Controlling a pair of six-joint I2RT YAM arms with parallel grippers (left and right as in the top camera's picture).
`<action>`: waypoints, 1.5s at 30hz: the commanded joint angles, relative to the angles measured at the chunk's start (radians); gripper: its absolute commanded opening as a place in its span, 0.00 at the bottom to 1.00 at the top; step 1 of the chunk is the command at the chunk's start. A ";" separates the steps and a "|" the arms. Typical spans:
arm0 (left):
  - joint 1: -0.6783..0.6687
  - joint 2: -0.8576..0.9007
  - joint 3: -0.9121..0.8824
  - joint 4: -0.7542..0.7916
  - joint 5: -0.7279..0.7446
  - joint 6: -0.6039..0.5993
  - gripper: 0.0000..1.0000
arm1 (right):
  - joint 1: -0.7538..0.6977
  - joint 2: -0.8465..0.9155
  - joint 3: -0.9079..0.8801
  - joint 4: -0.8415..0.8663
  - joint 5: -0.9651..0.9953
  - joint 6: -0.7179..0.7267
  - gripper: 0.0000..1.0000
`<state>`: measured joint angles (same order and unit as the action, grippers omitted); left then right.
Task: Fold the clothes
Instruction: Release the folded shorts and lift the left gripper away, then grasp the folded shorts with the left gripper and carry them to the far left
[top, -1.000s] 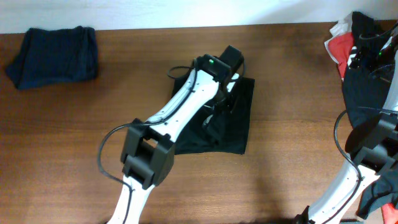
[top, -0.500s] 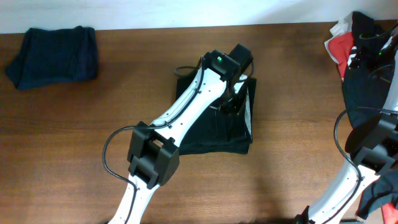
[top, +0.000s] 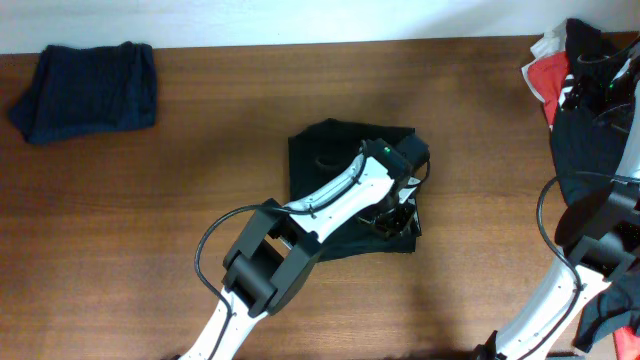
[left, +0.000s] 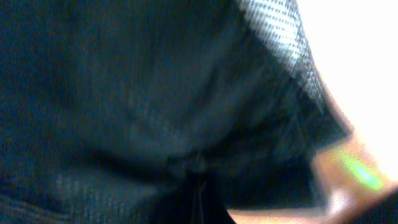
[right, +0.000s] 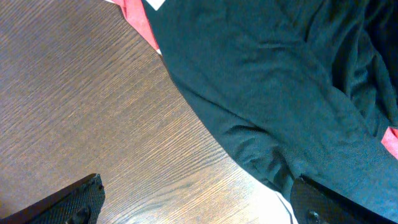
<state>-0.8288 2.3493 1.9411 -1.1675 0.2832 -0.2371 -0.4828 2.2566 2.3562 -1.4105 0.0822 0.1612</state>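
One black garment (top: 330, 150) is doubling over nearward as the left gripper (top: 395, 218) is dragging its edge; those jaws are unreadable, while the right gripper (right: 196, 214) is idling, jaws apart.

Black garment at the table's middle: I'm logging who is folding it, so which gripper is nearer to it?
Left. The left gripper is over the black garment, at its lower right corner; the right gripper is over the clothes pile at the table's right edge.

Brown wood-grain table (top: 200, 190); white wall strip (top: 250, 20) along far edge.
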 joint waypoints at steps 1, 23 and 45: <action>0.040 -0.010 0.167 -0.103 -0.005 -0.008 0.15 | 0.005 -0.013 0.018 0.000 0.008 0.004 0.99; 0.443 -0.008 -0.095 -0.017 0.121 0.085 0.62 | 0.005 -0.013 0.018 0.000 0.008 0.004 0.99; 0.779 -0.008 0.536 0.137 -0.895 0.208 0.01 | 0.005 -0.013 0.018 0.000 0.008 0.003 0.99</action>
<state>-0.0814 2.3493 2.4195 -1.0592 -0.5667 -0.0406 -0.4828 2.2566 2.3562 -1.4094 0.0822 0.1604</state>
